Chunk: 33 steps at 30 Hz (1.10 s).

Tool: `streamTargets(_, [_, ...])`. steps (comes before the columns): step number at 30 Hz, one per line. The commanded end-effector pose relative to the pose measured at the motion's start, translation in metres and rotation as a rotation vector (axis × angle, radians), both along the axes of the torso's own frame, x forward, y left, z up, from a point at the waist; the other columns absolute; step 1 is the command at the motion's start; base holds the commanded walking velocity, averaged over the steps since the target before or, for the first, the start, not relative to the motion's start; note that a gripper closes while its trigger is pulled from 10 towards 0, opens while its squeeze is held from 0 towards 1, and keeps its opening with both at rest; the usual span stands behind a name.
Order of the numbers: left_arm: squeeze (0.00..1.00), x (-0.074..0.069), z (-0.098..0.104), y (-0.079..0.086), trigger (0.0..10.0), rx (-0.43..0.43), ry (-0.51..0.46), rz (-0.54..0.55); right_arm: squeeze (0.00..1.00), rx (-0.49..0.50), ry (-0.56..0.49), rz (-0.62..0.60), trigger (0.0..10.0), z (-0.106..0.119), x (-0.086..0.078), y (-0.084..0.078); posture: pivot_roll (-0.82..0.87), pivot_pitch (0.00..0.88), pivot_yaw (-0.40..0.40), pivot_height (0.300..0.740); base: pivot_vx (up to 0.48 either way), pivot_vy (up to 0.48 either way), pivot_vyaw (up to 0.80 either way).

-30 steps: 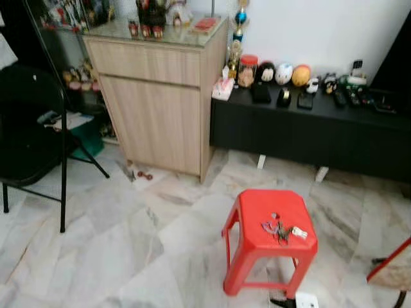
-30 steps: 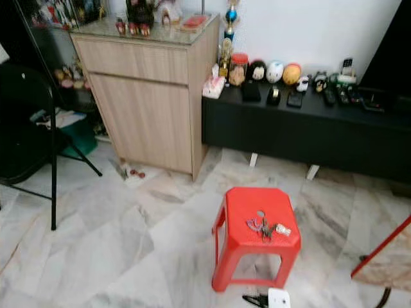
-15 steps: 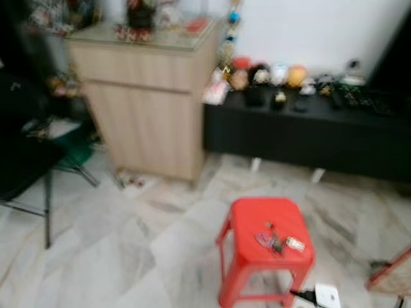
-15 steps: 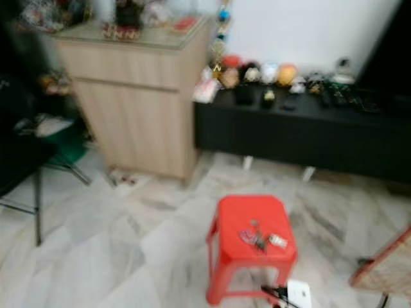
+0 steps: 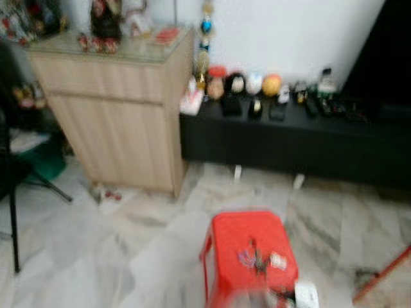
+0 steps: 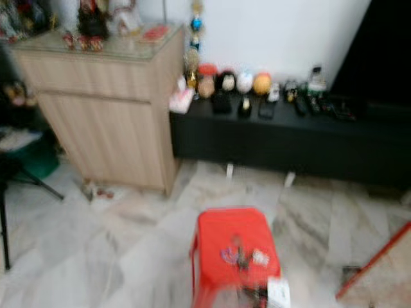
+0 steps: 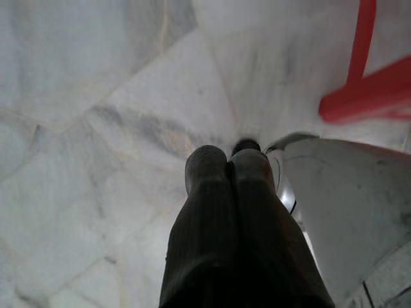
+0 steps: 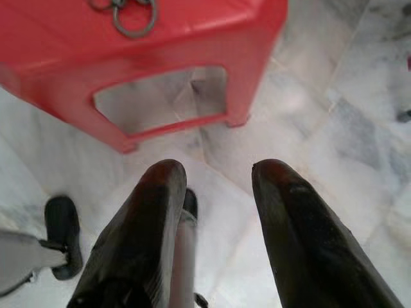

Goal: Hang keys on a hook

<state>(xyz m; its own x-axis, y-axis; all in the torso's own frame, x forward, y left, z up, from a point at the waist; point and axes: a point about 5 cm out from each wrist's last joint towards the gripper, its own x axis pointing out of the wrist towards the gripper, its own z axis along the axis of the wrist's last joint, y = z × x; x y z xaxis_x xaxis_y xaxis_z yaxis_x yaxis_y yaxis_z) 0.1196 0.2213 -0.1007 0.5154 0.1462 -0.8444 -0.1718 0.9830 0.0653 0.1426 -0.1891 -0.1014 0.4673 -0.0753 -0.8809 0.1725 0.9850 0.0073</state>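
Observation:
A bunch of keys (image 5: 258,259) with a white tag lies on top of a red plastic stool (image 5: 247,256) on the marble floor just ahead of me. Its key rings (image 8: 128,14) also show on the stool's top in the right wrist view. My right gripper (image 8: 215,176) hangs open above the floor beside the stool, nothing between its fingers. My left gripper (image 7: 229,168) is shut and empty, pointing down at the marble floor, with a red stool leg (image 7: 366,96) off to one side. I cannot make out a hook.
A wooden cabinet (image 5: 119,112) stands at the back left against the wall. A low black bench (image 5: 295,138) with small ornaments runs along the wall to its right. A black chair leg (image 5: 13,224) is at the far left, a red-edged object (image 5: 385,276) at the lower right.
The whole picture has shifted: the camera moved closer and turned, so the stool now sits lower and the cabinet further left. The keys lie where they were.

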Motion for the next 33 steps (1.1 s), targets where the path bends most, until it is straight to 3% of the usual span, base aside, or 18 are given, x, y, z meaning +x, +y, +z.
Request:
streamTargets(1, [0.0, -0.007, -0.004, -0.006, 10.0, -0.022, 0.029, -0.008, 0.0, 0.013, -0.044, 0.034, 10.0, 0.004, 0.013, 0.011, 0.19, 0.0, -0.065, 0.74, 0.274, 0.0, 0.0])
streamTargets(9, [0.0, -0.008, -0.004, -0.006, 10.0, -0.022, 0.031, -0.009, 0.0, -0.056, -0.048, 0.037, 10.0, 0.008, -0.004, -0.044, 0.19, 0.0, -0.065, 0.74, 0.274, 0.0, 0.33])
streamTargets(18, [0.0, -0.008, -0.004, -0.006, 10.0, -0.021, 0.041, -0.029, 0.0, -0.063, -0.047, -0.012, 10.0, 0.009, -0.01, -0.057, 0.19, 0.0, -0.063, 0.74, 0.091, 0.0, 0.15])
streamTargets(26, [0.0, -0.008, -0.004, -0.005, 10.0, -0.024, 0.041, -0.026, 0.0, -0.053, -0.152, -0.08, 10.0, 0.018, 0.015, -0.05, 0.2, 0.0, -0.061, 0.74, 0.0, 0.0, 0.0])
streamTargets(28, [0.0, -0.009, -0.004, -0.005, 10.0, -0.022, 0.041, -0.026, 0.0, -0.047, -0.211, -0.079, 10.0, 0.024, 0.03, -0.046, 0.2, 0.0, -0.059, 0.74, 0.0, 0.0, 0.0])
streamTargets(29, [0.0, -0.009, -0.004, -0.005, 10.0, -0.02, 0.041, -0.027, 0.0, -0.052, -0.263, -0.061, 10.0, 0.031, 0.046, -0.04, 0.19, 0.0, -0.057, 0.74, 0.0, 0.0, 0.0])
streamTargets(33, [0.0, -0.009, -0.004, -0.004, 10.0, -0.016, 0.041, -0.029, 0.0, -0.046, -0.341, -0.067, 10.0, 0.04, 0.064, -0.036, 0.19, 0.0, -0.055, 0.74, 0.0, 0.0, 0.0])
